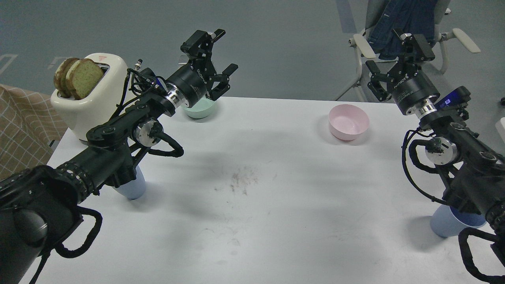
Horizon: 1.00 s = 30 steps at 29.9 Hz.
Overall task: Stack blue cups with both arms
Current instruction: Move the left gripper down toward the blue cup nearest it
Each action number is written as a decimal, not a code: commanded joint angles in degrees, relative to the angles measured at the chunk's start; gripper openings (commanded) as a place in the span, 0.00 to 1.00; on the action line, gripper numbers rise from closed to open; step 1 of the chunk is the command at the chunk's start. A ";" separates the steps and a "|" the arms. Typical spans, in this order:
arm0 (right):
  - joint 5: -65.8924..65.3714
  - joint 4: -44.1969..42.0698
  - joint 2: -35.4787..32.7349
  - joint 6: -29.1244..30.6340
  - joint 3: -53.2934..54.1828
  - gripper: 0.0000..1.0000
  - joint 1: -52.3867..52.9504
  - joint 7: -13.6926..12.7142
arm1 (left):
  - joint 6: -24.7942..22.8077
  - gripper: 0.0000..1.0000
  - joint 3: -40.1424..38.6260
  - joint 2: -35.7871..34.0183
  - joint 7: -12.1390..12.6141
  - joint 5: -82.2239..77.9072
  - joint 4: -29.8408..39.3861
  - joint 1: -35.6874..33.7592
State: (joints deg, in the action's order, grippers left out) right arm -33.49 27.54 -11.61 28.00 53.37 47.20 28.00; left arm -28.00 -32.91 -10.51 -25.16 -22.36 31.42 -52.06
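Observation:
Two pale blue cups stand upright on the white table (252, 221). One cup (132, 187) is at the left, mostly hidden under my left forearm. The other cup (447, 225) is at the right front, partly hidden under my right forearm. My left gripper (223, 55) is raised high above the table's far left, open and empty, far from its cup. My right gripper (388, 59) is raised above the far right, open and empty, also far from its cup.
A mint-green bowl (201, 108) sits at the far left under my left gripper. A pink bowl (349, 122) sits at the far right. A cream toaster (88, 98) with bread slices stands at the far left corner. A chair (398, 35) stands beyond the table.

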 commanded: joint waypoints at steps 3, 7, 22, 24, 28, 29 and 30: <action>0.00 0.05 0.01 0.00 0.07 1.00 -0.01 0.00 | 0.00 0.98 0.21 0.14 -0.42 0.04 -0.05 -0.33; 0.00 0.05 -0.08 0.00 0.07 1.00 -0.01 0.00 | 0.00 0.98 0.21 0.31 -0.42 0.04 -0.05 -0.33; 0.09 0.23 -0.70 0.00 0.07 1.00 -0.01 0.00 | 0.00 0.96 1.09 -12.41 -0.86 -18.40 14.87 -4.72; 0.09 0.32 -0.87 0.00 0.07 1.00 -0.01 0.00 | 0.00 0.96 1.18 -18.02 -0.86 -24.61 21.97 -4.81; 0.09 0.49 -1.14 0.00 0.07 1.00 -0.01 0.00 | 0.00 0.96 1.18 -29.99 -0.95 -40.63 34.82 -3.93; 0.09 0.49 -1.14 0.00 0.07 1.00 -0.01 0.00 | 0.00 0.96 1.18 -32.18 -1.21 -43.09 36.76 -3.76; 0.09 0.49 -1.14 0.00 0.07 1.00 -0.01 0.00 | 0.00 0.96 1.35 -36.64 -2.17 -47.29 40.61 -3.41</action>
State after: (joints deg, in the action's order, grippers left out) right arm -33.39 27.97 -12.72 28.00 53.45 47.19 28.00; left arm -28.01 -31.77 -38.13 -26.13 -59.80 63.67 -56.32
